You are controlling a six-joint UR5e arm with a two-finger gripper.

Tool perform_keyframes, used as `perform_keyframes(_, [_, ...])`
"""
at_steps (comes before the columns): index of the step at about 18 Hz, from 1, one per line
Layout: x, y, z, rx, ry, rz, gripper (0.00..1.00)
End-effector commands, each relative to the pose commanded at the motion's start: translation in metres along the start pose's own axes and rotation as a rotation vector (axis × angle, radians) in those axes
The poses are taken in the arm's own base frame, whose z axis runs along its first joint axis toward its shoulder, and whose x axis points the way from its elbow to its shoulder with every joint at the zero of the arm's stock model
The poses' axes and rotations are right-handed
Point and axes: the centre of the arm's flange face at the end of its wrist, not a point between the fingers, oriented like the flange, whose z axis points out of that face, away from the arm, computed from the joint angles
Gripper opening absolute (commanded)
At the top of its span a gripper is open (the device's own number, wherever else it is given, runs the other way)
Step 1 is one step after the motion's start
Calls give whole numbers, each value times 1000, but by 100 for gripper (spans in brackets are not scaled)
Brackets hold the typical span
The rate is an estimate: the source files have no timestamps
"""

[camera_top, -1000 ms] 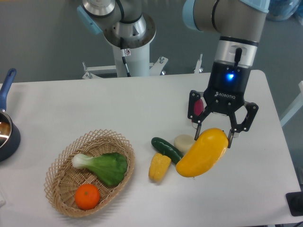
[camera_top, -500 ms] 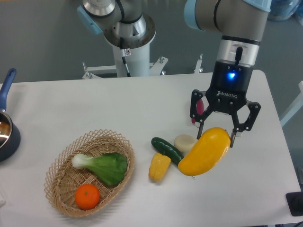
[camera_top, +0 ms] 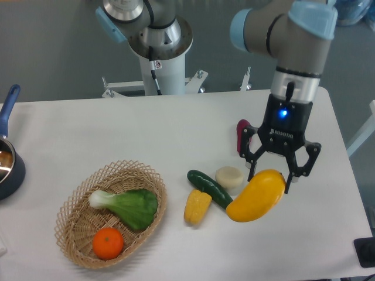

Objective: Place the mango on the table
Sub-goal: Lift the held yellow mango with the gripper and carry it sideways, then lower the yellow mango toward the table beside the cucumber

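The mango (camera_top: pixel 256 196) is a glossy yellow-orange fruit, tilted with its low end to the left. It hangs at the right of the white table (camera_top: pixel 117 129). My gripper (camera_top: pixel 270 174) is shut on the mango's upper right end, one finger on each side. The mango's low end is well clear of the tabletop.
A cucumber (camera_top: pixel 209 187), a corn piece (camera_top: pixel 197 206) and a pale round piece (camera_top: pixel 229 176) lie just left of the mango. A dark red item (camera_top: pixel 242 133) lies behind the gripper. A wicker basket (camera_top: pixel 111 212) holds bok choy and an orange. A pot (camera_top: pixel 8 161) sits at the left edge.
My gripper has moved right and toward the front with the mango, away from the cucumber and the pale piece. The red item behind it now shows more.
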Motion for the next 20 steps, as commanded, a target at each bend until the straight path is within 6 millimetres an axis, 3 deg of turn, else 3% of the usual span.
perform_keyframes(10, [-28,77,73,-51,76,-120,49])
perform_keyframes(17, [-35,90,98,-51,96,-133,49])
perform_keyframes(20, [-35,102,120,-36,113,-156,49])
